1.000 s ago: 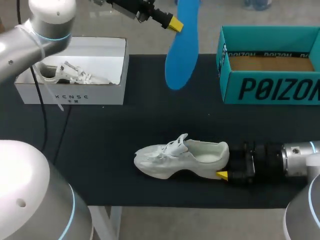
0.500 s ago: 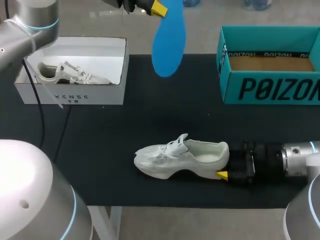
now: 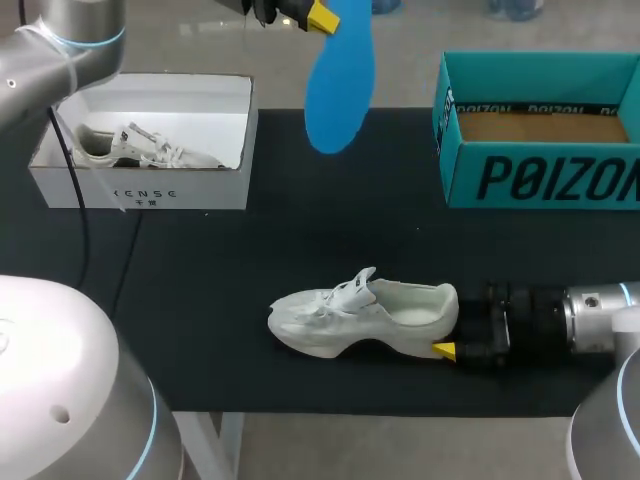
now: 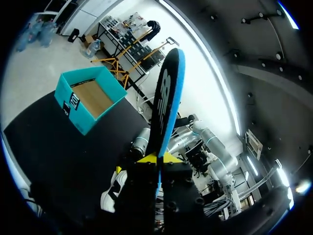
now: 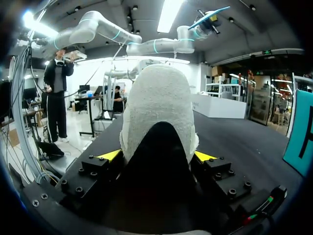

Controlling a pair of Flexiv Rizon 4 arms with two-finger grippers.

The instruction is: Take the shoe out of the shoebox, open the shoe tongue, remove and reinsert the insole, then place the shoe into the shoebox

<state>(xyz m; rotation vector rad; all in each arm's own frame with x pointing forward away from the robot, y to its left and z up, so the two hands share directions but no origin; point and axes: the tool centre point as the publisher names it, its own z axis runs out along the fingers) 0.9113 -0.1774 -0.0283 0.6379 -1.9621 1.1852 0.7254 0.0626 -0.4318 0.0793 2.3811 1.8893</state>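
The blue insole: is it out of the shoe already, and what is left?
Done: the white laced shoe lies on the black table, out of any box, its flat blue insole removed. In hand: the left gripper holds the insole in the air; the right gripper clamps the shoe's heel. Left: reinserting the insole and boxing the shoe.

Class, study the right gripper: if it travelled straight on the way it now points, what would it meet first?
The white shoe. Its heel sits clamped between the fingers of the right gripper, so there is no gap ahead. Pushing on would simply shove the shoe along the table.
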